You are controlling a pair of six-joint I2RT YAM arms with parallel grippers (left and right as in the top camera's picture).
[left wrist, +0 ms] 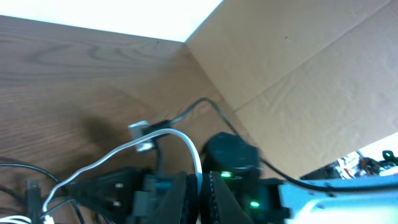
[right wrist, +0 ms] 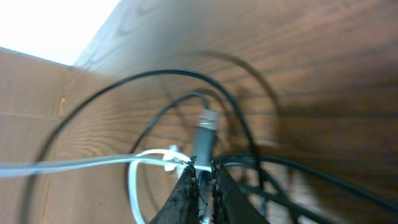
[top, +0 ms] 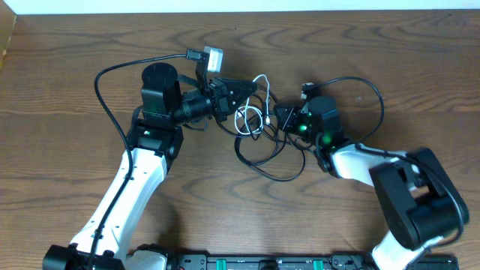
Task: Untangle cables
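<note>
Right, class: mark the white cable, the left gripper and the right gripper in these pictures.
white cable (left wrist: pixel 180 134), left wrist view, top of its arched loop.
left gripper (left wrist: pixel 199 180), left wrist view, midway between its fingertips.
right gripper (right wrist: pixel 203 177), right wrist view, midway between its fingertips.

white left arm (top: pixel 135 187) and right arm (top: pixel 361 160), black joints, green wrist lights (top: pixel 302 127).

Left end effector (top: pixel 251 91) and right end effector (top: pixel 280 115) seemingly pinch cables (top: pixel 255 127).
</note>
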